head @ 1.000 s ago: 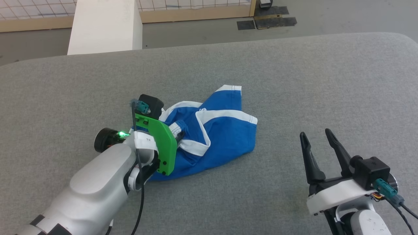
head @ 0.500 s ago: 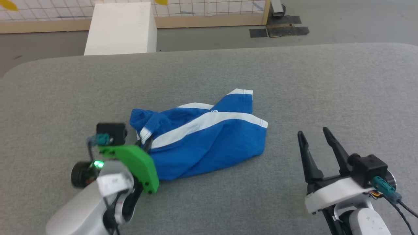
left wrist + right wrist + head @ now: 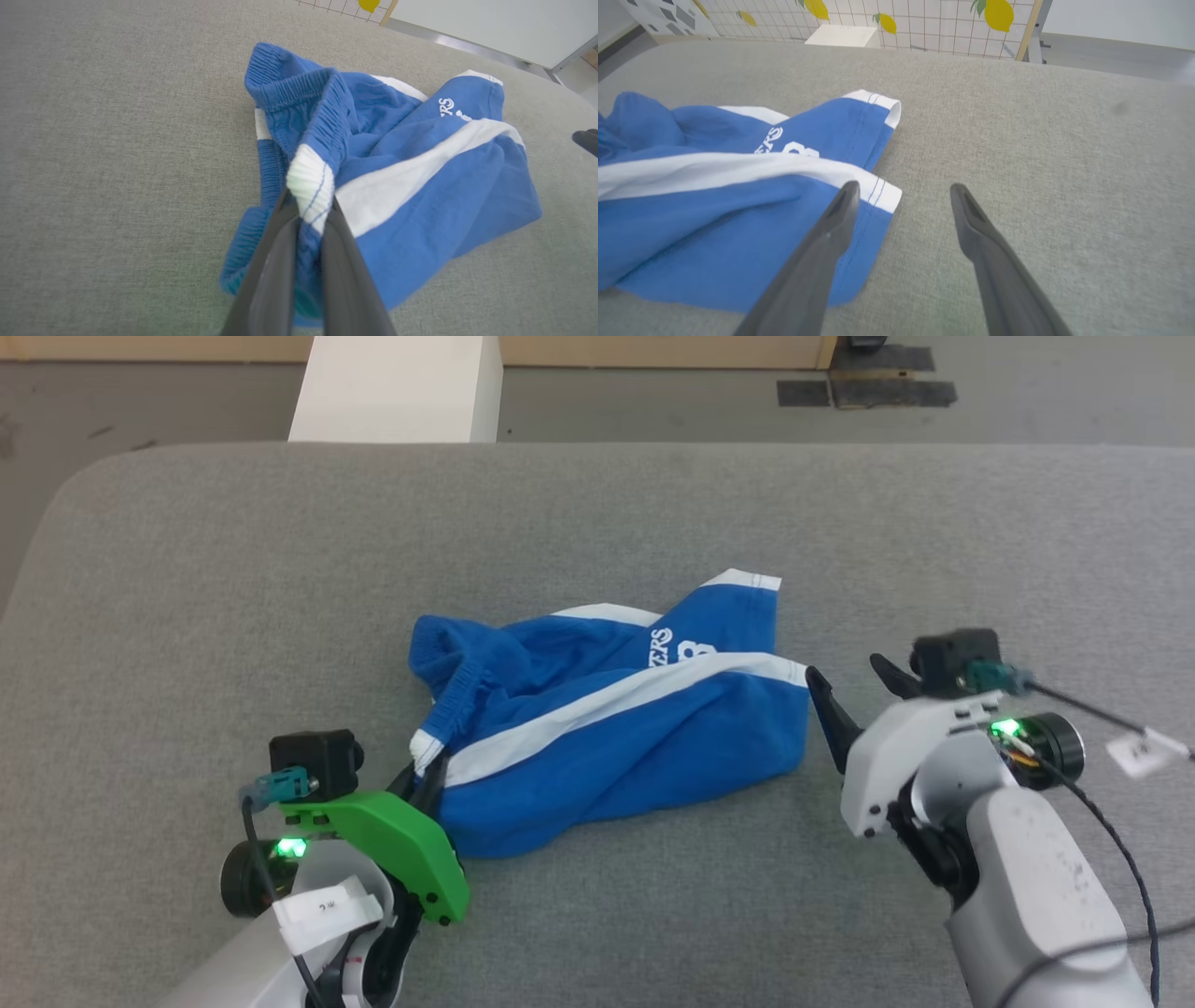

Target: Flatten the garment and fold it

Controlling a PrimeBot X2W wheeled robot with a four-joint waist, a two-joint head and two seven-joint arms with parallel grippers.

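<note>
Garment [image 3: 607, 728] bunched on grey pad [image 3: 597, 523]. Left gripper [image 3: 425, 779] at its 8 o'clock, pinching a white-trimmed corner. Right gripper [image 3: 845, 670] at 3 o'clock, fingers spread, just beside hem. White block [image 3: 397, 387] at 11 o'clock.

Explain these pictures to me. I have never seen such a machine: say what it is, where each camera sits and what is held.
This is a two-armed robot. The head view looks down from its head; the two wrist views look along each pincer's dark fingers. On the grey cloth-covered surface lie crumpled blue shorts with white stripes. The left pincer is shut on their elastic waistband, at a white patch, clearest in the left wrist view. The right pincer is open and holds nothing; it sits beside the shorts' hemmed leg end.
</note>
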